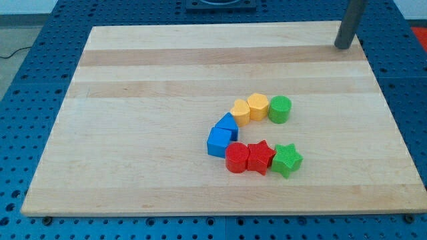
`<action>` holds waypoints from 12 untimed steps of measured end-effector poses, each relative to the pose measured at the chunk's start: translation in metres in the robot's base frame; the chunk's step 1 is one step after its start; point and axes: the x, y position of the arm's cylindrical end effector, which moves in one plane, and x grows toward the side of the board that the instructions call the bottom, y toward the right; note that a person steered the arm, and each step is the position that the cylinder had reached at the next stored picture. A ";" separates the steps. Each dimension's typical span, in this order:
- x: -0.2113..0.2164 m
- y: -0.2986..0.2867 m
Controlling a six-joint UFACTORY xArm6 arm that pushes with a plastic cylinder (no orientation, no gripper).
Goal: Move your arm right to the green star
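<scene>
Tip: my tip (343,47) sits upper right of the frame, touching nothing, bare rod.
Star: green star (287,160) lower centre, touching red star (261,157).
Gap: well apart.

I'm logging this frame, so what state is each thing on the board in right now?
my tip: at the view's top right, touching no block.
green star: flat, against the red star.
red star: between red cylinder and green star.
red cylinder: upright.
green cylinder: upright, beside the yellow hexagon.
</scene>
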 end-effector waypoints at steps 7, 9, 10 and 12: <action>0.140 -0.002; 0.185 -0.010; 0.201 -0.017; 0.238 -0.031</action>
